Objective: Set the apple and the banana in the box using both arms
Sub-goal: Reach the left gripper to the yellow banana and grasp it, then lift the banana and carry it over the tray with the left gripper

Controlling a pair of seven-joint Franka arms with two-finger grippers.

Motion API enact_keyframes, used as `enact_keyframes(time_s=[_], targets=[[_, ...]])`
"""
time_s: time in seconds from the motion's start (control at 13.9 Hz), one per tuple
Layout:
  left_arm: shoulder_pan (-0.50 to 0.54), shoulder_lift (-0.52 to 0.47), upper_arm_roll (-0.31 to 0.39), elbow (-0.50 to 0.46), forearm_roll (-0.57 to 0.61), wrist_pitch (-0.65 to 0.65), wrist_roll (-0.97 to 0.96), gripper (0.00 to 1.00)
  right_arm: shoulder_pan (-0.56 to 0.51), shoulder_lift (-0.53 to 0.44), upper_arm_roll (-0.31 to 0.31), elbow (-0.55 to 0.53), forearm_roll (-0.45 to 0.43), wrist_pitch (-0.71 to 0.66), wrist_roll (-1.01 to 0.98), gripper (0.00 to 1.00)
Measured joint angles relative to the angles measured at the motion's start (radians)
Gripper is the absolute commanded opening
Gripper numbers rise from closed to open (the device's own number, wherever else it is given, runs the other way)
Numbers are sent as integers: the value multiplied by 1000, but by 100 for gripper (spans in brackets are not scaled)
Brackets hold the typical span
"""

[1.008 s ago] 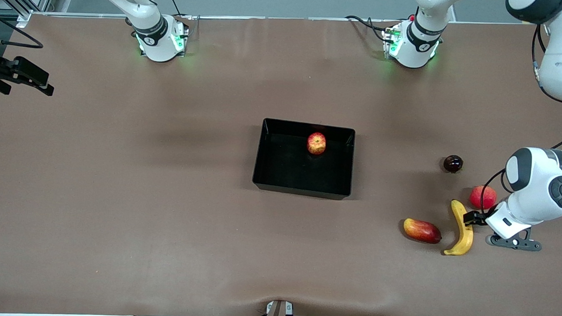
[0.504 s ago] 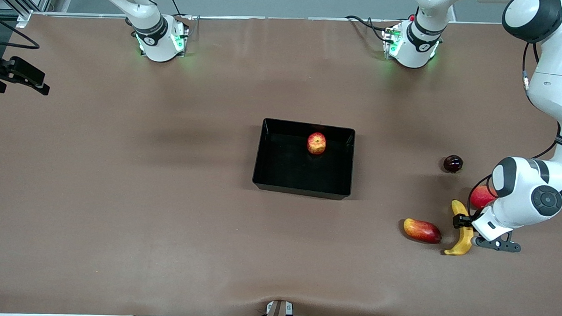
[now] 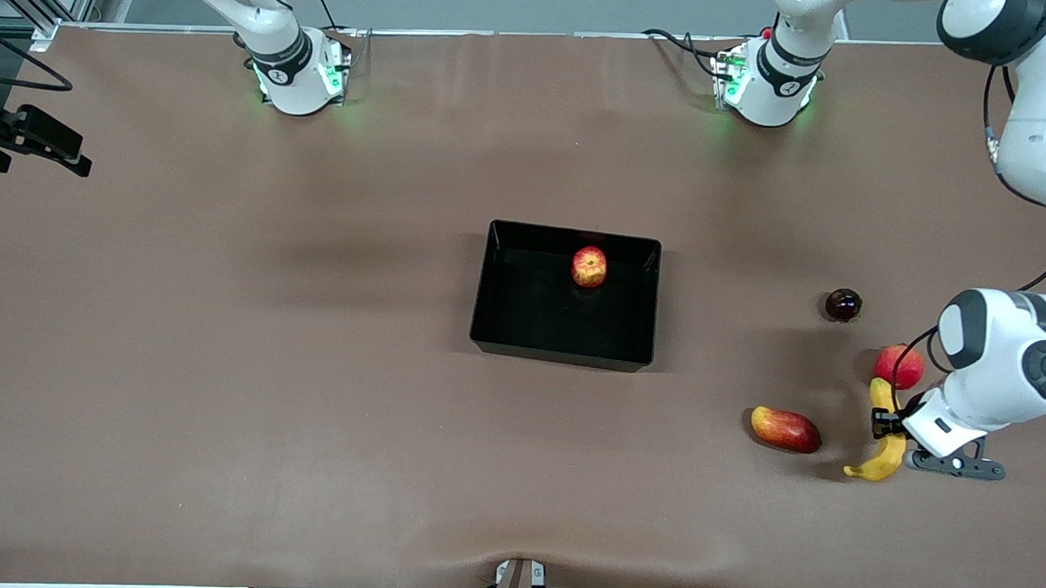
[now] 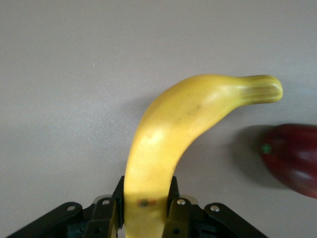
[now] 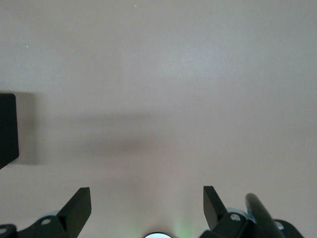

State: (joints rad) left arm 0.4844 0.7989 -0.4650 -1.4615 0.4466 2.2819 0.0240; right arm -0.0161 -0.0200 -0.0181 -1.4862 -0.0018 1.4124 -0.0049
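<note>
Toward the left arm's end of the bench, the left end effector [image 3: 886, 422] has just clamped on the banana [image 3: 883, 433] and dragged it sideways; the apple [image 3: 589, 267] already sits in the box [image 3: 487, 328]. Whether the banana has lifted is hard to tell. Right end effector [image 5: 147, 208] waits, jaws apart.

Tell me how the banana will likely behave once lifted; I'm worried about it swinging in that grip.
The banana looks stiff, so it should keep its curve. The left gripper is shut on it with most of its length sticking out past the fingers, so it may pivot. Its smooth skin could let it slip.
</note>
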Motion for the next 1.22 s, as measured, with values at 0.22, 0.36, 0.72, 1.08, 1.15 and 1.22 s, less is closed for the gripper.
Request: enact_keyframes(time_s=[0.22,0.36,0.72,1.08,1.15,1.22], targets=[[-12,-109,-58,1,-98,-182,-100,0,0,0,0,0,0,-2,0,100],[-18,-167,-126,-6,-113,-312,-195,0,0,0,0,0,0,-2,0,100],[-30,-233,-337,-54,-118,-505,-531,0,-1,0,-1,0,0,-3,0,100],[-183,-231,-421,-122,-117,-497,-915,0,-1,0,-1,0,0,-6,0,100],[-236,-226,-420,-126,-108,-477,-977,0,-1,0,-2,0,0,-6,0,100],[-283,-218,-418,-130,-92,-451,-1036,0,-1,0,-2,0,0,-6,0,100]])
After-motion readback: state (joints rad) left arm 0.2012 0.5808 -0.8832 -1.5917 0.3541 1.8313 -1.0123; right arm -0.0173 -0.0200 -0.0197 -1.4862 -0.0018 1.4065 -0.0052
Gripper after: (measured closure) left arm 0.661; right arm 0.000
